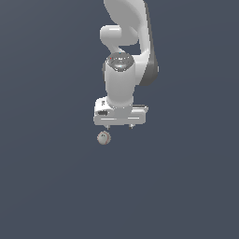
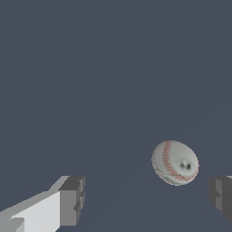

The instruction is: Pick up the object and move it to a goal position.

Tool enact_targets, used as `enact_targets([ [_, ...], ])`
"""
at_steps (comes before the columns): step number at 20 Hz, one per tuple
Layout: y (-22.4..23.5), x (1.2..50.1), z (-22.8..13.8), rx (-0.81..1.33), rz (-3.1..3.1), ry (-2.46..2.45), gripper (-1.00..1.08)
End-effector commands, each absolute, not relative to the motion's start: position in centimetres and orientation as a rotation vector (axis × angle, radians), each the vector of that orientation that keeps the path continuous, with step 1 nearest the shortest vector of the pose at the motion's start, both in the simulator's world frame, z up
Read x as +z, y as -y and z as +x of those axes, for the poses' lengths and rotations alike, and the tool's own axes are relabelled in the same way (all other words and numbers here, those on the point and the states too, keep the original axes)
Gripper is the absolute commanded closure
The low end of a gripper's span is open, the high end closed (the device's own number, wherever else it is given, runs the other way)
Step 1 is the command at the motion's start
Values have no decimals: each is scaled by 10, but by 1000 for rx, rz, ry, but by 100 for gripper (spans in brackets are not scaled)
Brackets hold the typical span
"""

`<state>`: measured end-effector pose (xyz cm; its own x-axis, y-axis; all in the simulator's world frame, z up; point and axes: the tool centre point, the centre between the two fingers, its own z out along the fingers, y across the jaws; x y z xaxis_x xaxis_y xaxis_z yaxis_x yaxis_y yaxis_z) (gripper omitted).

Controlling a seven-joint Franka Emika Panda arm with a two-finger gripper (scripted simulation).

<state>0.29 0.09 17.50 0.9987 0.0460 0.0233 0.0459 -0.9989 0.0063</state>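
Observation:
The object is a small off-white ball [image 1: 103, 137] with reddish seams, lying on the dark floor just below the hand's left end in the exterior view. My gripper [image 1: 119, 126] hangs over it, fingers spread wide apart and open with nothing held. In the wrist view the ball [image 2: 175, 162] sits between the two fingers, close to one dark fingertip [image 2: 221, 196] and far from the other fingertip [image 2: 72, 199]. It touches neither pad.
The white arm [image 1: 123, 56] rises behind the hand toward the top of the exterior view. A plain dark grey surface [image 1: 46, 186] lies all around; no other item shows.

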Motion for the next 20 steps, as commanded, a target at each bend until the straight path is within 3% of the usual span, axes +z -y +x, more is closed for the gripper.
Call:
enact_targets([
  [1,-1,175,3,37,3135,-72,-92],
  [20,24,179,-5,11,3119,-82,-92],
])
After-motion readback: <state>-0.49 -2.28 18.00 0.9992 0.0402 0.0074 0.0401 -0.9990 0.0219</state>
